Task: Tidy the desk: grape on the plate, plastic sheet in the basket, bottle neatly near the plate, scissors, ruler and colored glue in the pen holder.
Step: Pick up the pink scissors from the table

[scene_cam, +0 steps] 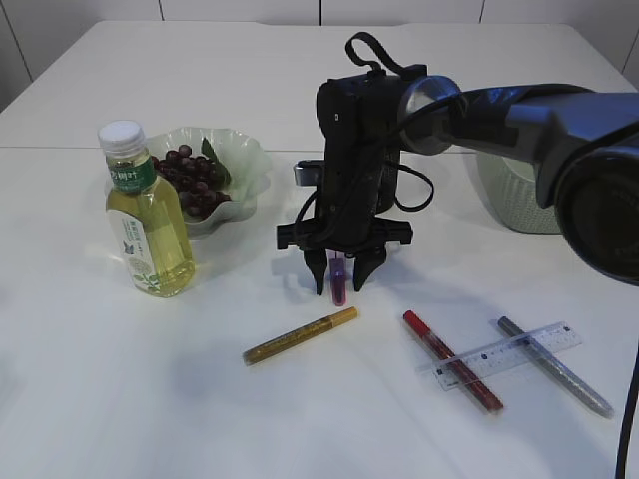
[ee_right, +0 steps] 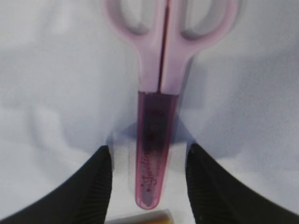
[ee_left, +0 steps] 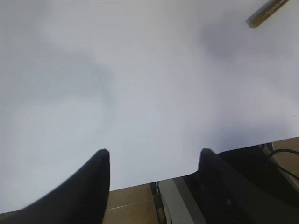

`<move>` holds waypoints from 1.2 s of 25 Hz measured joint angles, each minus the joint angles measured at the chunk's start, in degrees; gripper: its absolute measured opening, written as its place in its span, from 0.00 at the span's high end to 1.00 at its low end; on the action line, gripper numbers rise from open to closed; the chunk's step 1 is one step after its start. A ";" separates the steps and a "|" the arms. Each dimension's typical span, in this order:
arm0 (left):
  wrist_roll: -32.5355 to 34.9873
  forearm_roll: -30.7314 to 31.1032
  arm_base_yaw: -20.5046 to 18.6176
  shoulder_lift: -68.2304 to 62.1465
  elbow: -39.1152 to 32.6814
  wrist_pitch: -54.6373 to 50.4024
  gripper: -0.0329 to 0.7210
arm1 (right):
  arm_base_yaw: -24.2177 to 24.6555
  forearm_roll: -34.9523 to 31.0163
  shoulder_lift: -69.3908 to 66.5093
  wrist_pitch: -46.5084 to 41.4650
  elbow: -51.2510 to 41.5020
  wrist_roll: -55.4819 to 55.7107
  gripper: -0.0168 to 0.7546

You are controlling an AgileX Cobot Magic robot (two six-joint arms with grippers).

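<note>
Between our right gripper's [ee_right: 147, 175] spread, non-touching fingers lies the pink-handled scissors [ee_right: 161, 93] in a purple sheath; our left gripper [ee_left: 152, 161] is open, empty.

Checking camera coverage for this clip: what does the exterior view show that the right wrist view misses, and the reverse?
Exterior only: the yellow-drink plastic bottle, purple grapes in the pale green wavy glass plate, red glue pen, silver glue pen, clear plastic ruler, and white basket.
Right wrist only: the pink scissor handles, lying flat.
Both: the right hand, open astride the purple-sheathed scissors, and the gold glue pen.
</note>
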State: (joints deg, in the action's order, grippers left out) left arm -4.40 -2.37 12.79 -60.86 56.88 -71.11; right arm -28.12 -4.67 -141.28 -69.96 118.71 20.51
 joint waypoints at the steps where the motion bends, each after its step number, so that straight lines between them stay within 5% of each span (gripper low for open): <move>1: 0.00 0.00 0.00 0.00 0.00 0.00 0.38 | 0.00 0.00 0.00 0.00 0.00 0.11 0.44; 30: 0.12 0.00 0.00 0.00 0.00 0.00 0.38 | 0.00 2.36 0.00 -0.78 -0.12 1.00 0.76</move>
State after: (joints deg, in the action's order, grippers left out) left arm -4.28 -2.37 12.79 -60.86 56.88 -71.11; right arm -28.12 -2.31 -141.28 -70.74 118.59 21.51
